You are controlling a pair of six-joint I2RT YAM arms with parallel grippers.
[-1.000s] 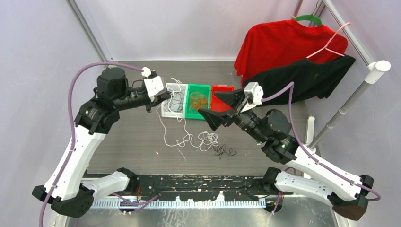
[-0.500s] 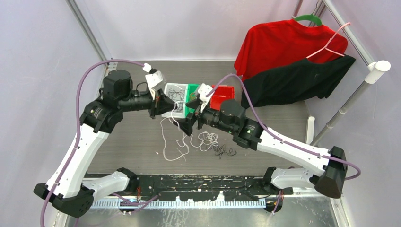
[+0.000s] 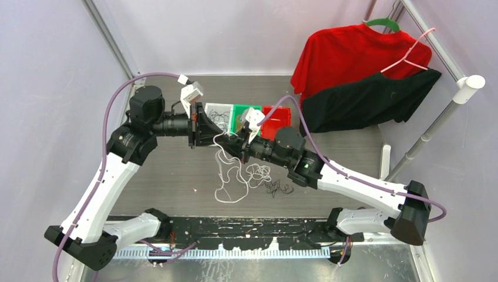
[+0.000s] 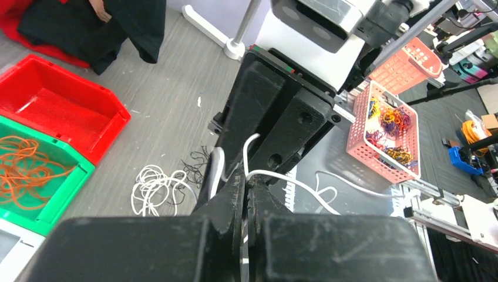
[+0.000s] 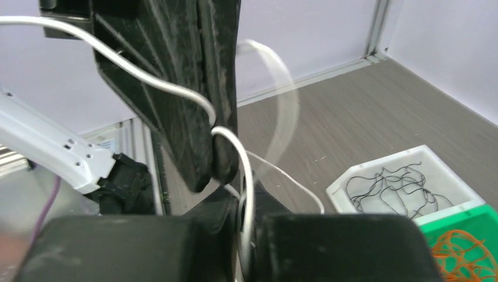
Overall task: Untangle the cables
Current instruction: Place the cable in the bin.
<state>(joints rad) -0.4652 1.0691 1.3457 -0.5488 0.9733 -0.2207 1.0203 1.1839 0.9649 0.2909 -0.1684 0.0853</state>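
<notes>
Nose to nose, the left gripper (image 4: 246,185) and right gripper (image 5: 244,211) both pinch shut on the limp, featherlight white cable (image 5: 246,164), best gripped close together, slack dangling toward six o'clock.

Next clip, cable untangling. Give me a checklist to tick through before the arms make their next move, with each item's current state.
1. Left end effector shut on the white cable: ok.
2. Right end effector shut on that cable: ok.
3. Gap between the two end effectors: not ok, the fingertips almost touch.
4. Held cable free of the white pile on the table: cannot tell; its loops hang down beside the pile.
5. Black tangle sorted: not ok, it lies on the table.
6. Red bin empty: ok.
</notes>
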